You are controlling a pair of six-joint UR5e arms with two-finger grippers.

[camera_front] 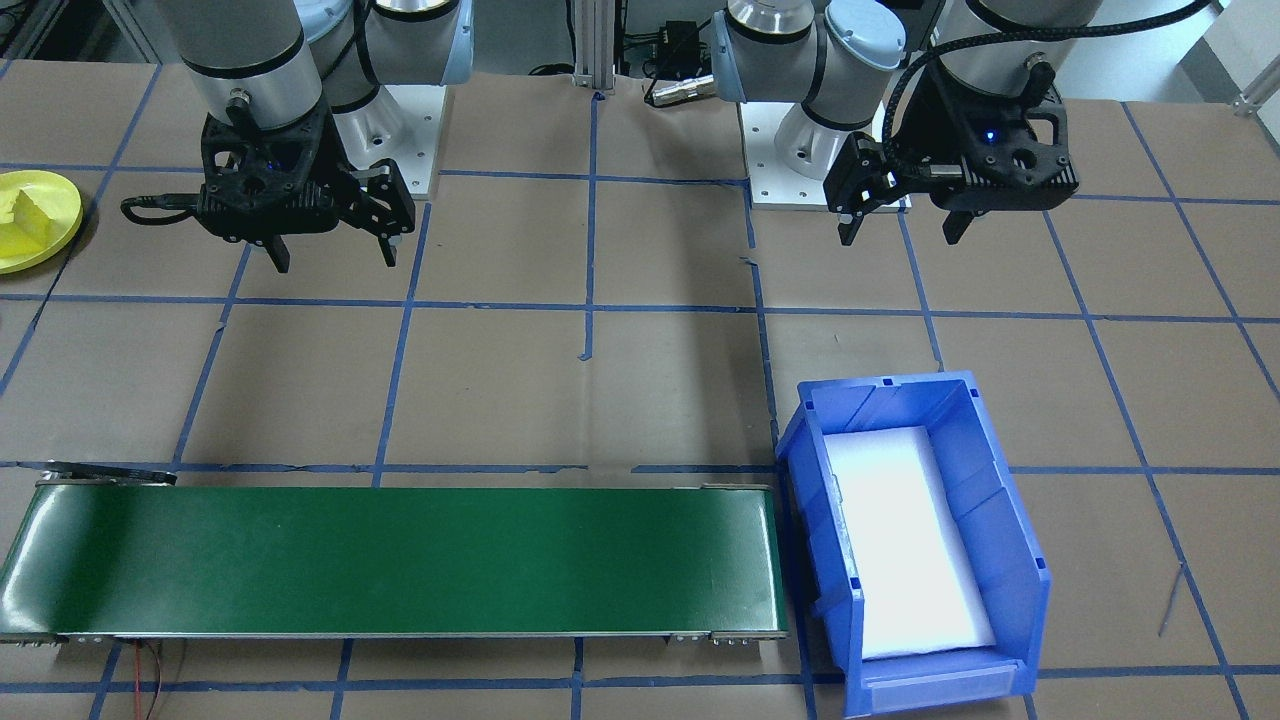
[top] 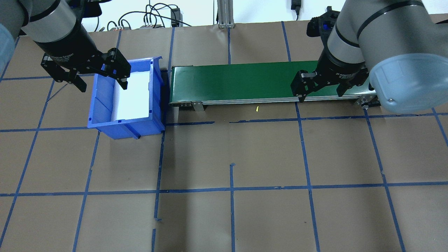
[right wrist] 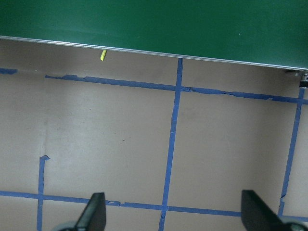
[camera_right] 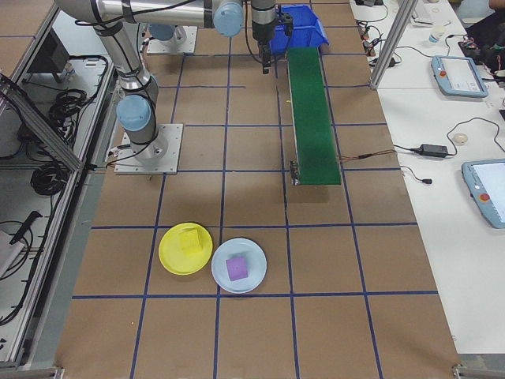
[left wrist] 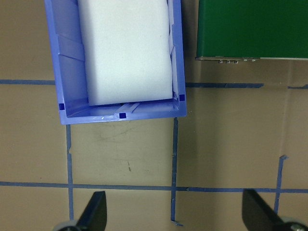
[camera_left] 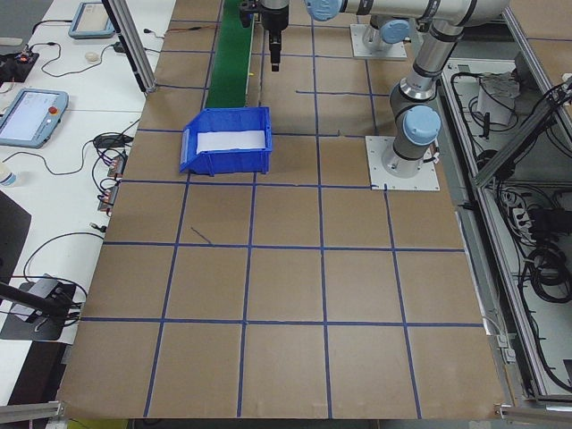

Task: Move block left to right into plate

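From across the table, your small round yellow plastic plate [camera_front: 30,220] already holds a yellow block [camera_front: 32,216], well beyond the wide-open, empty right gripper [camera_front: 333,250]. From behind, the left gripper [top: 101,78], equally spread and empty, hangs just short of the blue plastic bin [top: 105,122]; the green conveyor belt [top: 241,82] is bare.

The front-facing view's left edge cuts off the yellow plate [camera_front: 35,220].

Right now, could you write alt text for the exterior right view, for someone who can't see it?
A round yellow plastic plate holding a yellow block touches a pale blue plate holding a purple block on a brown table. Farther back lie a long green conveyor belt and a blue plastic bin.
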